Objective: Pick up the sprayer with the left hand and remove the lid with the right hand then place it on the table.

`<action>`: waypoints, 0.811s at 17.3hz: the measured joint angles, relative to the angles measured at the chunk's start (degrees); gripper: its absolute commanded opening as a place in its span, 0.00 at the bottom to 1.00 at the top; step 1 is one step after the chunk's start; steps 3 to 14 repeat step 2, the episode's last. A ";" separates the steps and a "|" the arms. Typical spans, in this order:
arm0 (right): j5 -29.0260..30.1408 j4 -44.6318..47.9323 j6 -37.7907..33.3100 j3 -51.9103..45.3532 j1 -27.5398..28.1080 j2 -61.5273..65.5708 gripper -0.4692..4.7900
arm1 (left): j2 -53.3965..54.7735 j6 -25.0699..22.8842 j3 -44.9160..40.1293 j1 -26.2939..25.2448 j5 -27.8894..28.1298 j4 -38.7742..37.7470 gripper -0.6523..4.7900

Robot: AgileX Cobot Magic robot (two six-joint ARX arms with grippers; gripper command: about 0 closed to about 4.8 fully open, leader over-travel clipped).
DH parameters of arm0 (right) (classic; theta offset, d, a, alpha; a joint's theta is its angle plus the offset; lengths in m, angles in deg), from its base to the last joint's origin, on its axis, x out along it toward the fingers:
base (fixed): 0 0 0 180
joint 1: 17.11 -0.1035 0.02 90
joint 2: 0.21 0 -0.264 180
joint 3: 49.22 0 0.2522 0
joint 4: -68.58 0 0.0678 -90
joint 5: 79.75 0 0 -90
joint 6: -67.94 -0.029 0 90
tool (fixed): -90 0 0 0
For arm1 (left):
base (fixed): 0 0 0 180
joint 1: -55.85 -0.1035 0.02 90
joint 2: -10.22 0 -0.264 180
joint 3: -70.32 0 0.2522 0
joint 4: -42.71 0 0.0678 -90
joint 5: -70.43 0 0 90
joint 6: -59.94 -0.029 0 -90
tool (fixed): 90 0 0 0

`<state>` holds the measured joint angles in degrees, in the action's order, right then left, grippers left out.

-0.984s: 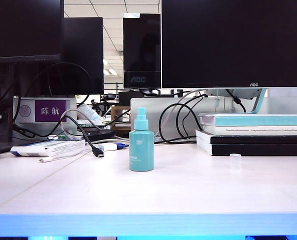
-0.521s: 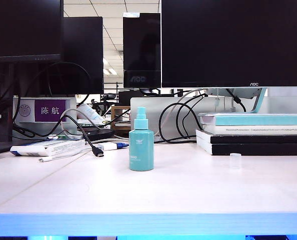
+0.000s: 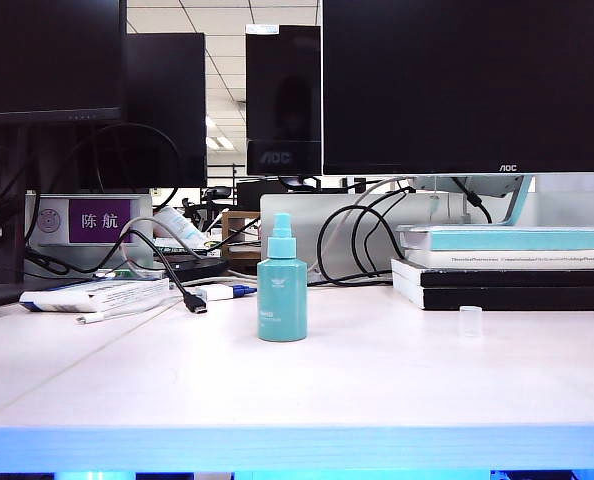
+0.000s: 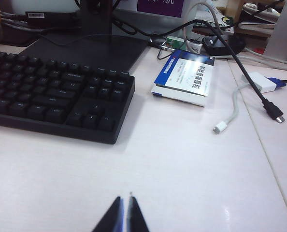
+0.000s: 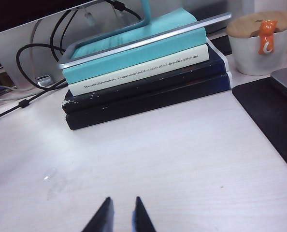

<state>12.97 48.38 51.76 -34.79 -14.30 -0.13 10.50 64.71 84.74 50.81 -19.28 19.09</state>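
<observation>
Office bench (image 3: 397,385), monitors behind: sprayer (image 3: 282,290) upright mid-bench, nozzle bare; lid (image 3: 470,321) apart, nr book stack (image 3: 507,270); left pincer (image 4: 124,212) clenched, right pincer (image 5: 121,215) slightly parted, both empty; task looks done; arms shld stay clear.

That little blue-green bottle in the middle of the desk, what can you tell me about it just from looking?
The sprayer is a small teal bottle that looks like plastic: a cylindrical body with rounded shoulders, a narrow pump nozzle on top and faint white print low on its front. Its nozzle is bare; a tiny clear lid stands apart to its right. It stands upright on the white table, touched by nothing else.
</observation>
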 measured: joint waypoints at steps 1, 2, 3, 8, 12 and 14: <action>-0.04 0.00 0.00 0.00 0.00 0.00 0.21 | -0.02 0.00 0.00 2.05 0.33 0.00 0.17; -0.02 0.00 0.00 0.00 0.00 0.00 0.21 | 0.00 -0.02 0.00 3.61 -0.24 0.00 0.17; -0.02 0.00 0.00 0.00 0.00 0.00 0.21 | 0.00 -0.02 0.00 3.61 -0.24 0.00 0.17; -0.02 0.00 0.00 0.00 0.00 0.00 0.21 | 0.00 -0.02 0.00 3.61 -0.24 0.00 0.17; -0.02 0.00 0.00 0.00 0.00 0.00 0.21 | 0.00 -0.02 0.00 3.61 -0.24 0.00 0.17; -0.02 0.00 0.00 0.00 0.00 0.00 0.21 | 0.00 -0.02 0.00 3.61 -0.24 0.00 0.17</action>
